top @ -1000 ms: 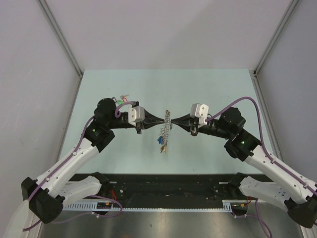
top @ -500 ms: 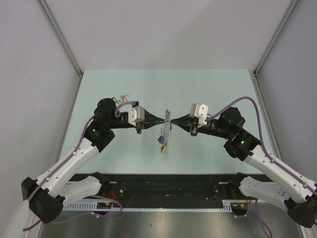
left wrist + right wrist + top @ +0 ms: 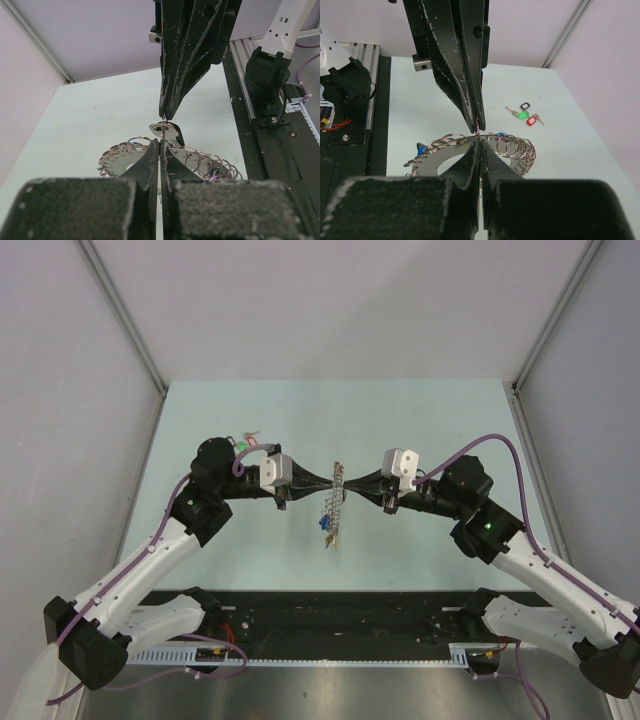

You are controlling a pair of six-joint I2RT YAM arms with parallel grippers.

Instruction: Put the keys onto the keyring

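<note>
The keyring [image 3: 337, 498] hangs edge-on in the air between both arms, a flat silvery disc fringed with several small wire rings. A blue-tagged key [image 3: 323, 524] and other keys dangle from its lower part. My left gripper [image 3: 331, 480] is shut on the ring's upper edge; the ring also shows in the left wrist view [image 3: 120, 161]. My right gripper [image 3: 347, 480] meets it tip to tip from the other side. It is shut on a small silver key [image 3: 170, 133] at that same edge. The ring also shows in the right wrist view [image 3: 517, 147].
Spare keys with green, red and black tags [image 3: 245, 442] lie on the pale green table [image 3: 420, 420] behind the left arm; they also show in the right wrist view [image 3: 522, 114]. A black rail [image 3: 330, 612] runs along the near edge.
The right gripper has not moved. The ring and the left gripper stay where they were.
</note>
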